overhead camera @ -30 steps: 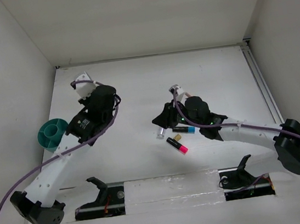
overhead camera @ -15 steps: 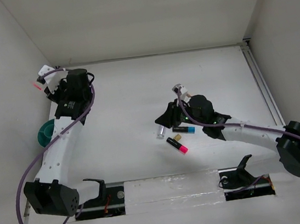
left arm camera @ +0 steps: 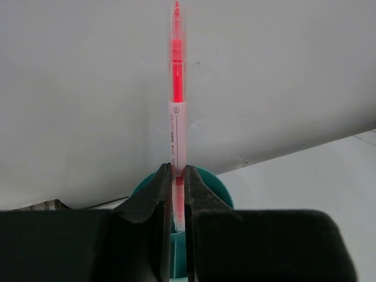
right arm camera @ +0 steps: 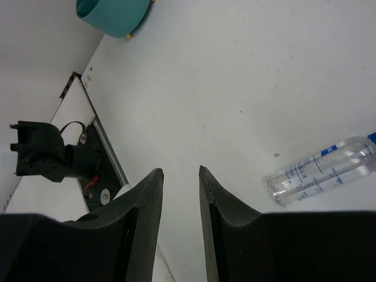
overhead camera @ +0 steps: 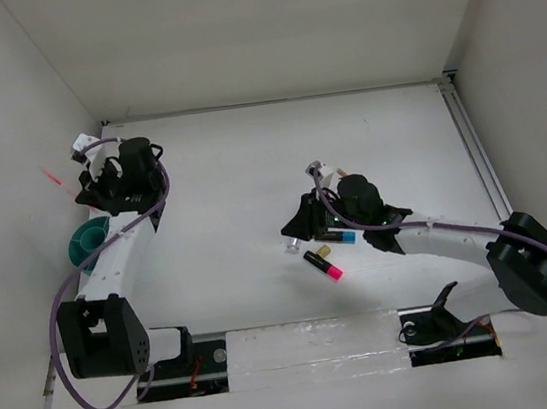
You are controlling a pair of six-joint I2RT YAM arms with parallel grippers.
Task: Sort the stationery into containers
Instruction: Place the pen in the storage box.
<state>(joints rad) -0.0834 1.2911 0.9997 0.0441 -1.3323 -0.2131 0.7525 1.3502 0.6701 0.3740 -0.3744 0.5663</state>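
My left gripper is shut on the thin pink pen, gripping it near its lower end. The pen points up along the left wall. It hangs over the round teal organizer, which stands by the left wall. From above, the pink pen sticks out left of the left gripper. My right gripper is open with nothing between its fingers, low over the table. The clear blue-capped bottle lies just below it.
Beside the right gripper lie a black marker with a pink end, a black marker with a blue end and a small tan bit. The left wall is close behind the organizer. Two black mounts sit at the table's near edge.
The left arm has swung left and back toward the wall with the pink pen, ending over the teal organizer. The right gripper has barely moved, still open.
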